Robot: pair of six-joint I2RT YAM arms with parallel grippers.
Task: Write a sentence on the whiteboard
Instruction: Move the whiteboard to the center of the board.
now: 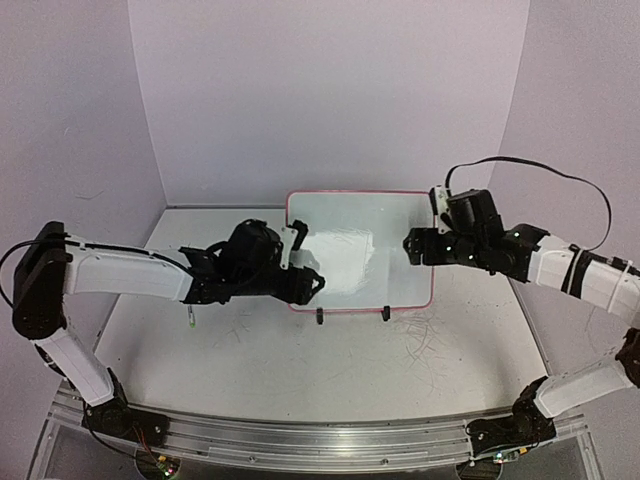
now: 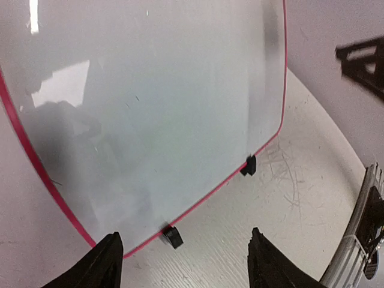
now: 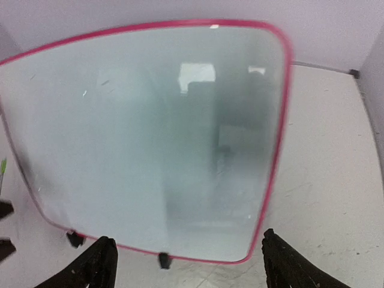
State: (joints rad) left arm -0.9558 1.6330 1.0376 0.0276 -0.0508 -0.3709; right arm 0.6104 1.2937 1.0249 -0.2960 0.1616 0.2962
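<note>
The whiteboard (image 1: 352, 225) stands at the middle back of the table, with two feet (image 1: 320, 316) at its front edge. Its face is blank; no green sentence shows in any view. My left gripper (image 1: 305, 262) is open and empty at the board's front left corner. In the left wrist view it (image 2: 183, 252) hangs over the red-pink rim (image 2: 210, 192) and one foot. My right gripper (image 1: 422, 228) is open and empty at the board's right edge. In the right wrist view it (image 3: 187, 246) faces the board (image 3: 138, 138) from the front.
A small green-tipped thing (image 1: 190, 318) lies on the table under my left arm. Grey scratch marks (image 1: 430, 335) cover the tabletop in front of the board. Lilac walls close in the back and sides. A metal rail (image 1: 320, 440) runs along the near edge.
</note>
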